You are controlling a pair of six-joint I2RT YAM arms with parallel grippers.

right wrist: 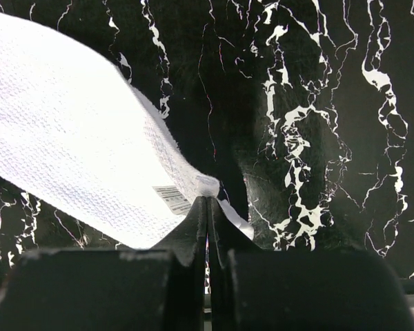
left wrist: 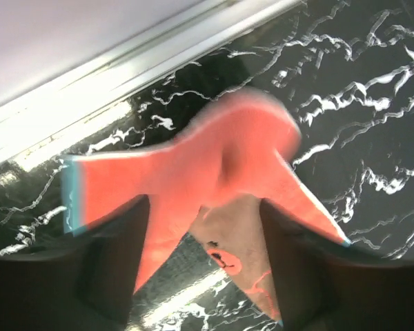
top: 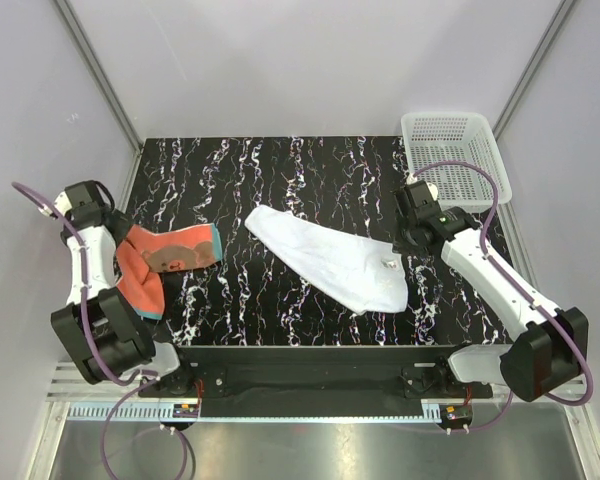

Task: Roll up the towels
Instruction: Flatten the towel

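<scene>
The orange-red towel (top: 170, 256) with teal edging lies bent in an L at the table's left side. In the left wrist view it (left wrist: 214, 152) is blurred, and its brown side (left wrist: 241, 241) shows between my fingers. My left gripper (top: 123, 240) (left wrist: 203, 207) is open, its jaws wide apart over the towel's bend. The white towel (top: 325, 258) lies stretched out in a diagonal band at the middle. My right gripper (top: 402, 255) (right wrist: 208, 200) is shut on the white towel's (right wrist: 69, 138) right corner, beside its small label (right wrist: 169, 196).
A white mesh basket (top: 458, 160) stands at the back right corner, behind my right arm. The black marbled table (top: 310, 170) is walled on the left, back and right. A metal rail (left wrist: 124, 62) runs along the left edge close to my left gripper.
</scene>
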